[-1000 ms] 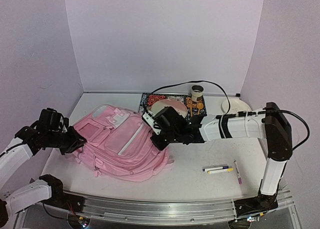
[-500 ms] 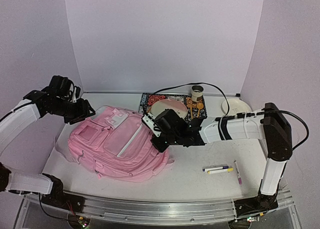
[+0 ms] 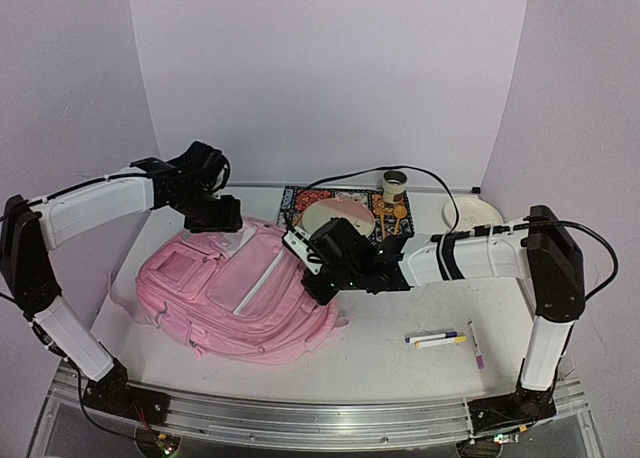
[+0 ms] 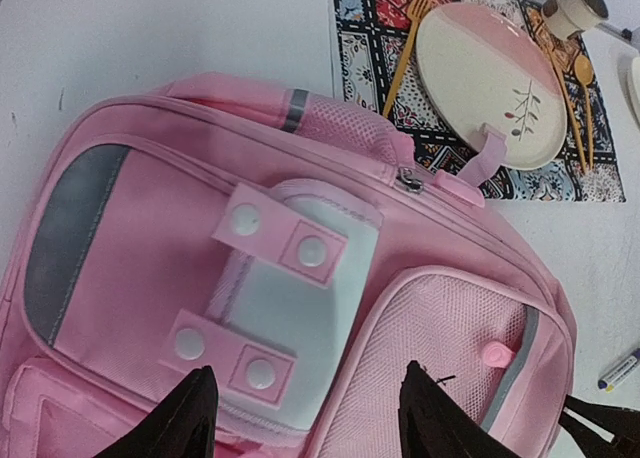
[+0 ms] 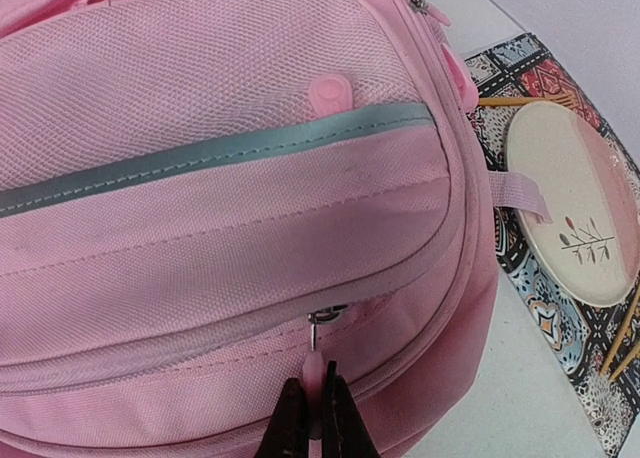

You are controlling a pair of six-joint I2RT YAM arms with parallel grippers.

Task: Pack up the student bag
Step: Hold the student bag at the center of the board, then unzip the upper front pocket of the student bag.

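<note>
The student bag (image 3: pixel 235 293) is a big pink backpack lying flat on the table's left half, with a white patch (image 4: pixel 310 313) near its top. My left gripper (image 3: pixel 225 221) hovers over that top end. In the left wrist view it (image 4: pixel 312 418) is open, its fingertips straddling the patch and a mesh pocket, holding nothing. My right gripper (image 3: pixel 308 288) sits at the bag's right edge. In the right wrist view it (image 5: pixel 316 423) is shut on the pink zipper pull (image 5: pixel 317 370) of a front pocket, whose slider (image 5: pixel 325 314) sits just above the fingertips.
Behind the bag lies a patterned mat (image 3: pixel 298 200) with a pink-and-cream plate (image 3: pixel 340 218), orange cutlery (image 3: pixel 398 214) and a paper cup (image 3: pixel 395 186). A white dish (image 3: pixel 470 212) stands at the back right. Two markers (image 3: pixel 436 338) and a pen (image 3: pixel 476 344) lie near the right front.
My left arm swung from the bag's left side up and over to its top end, and its gripper opened. The bag's left side settled flat. The right gripper kept hold of the pull.
</note>
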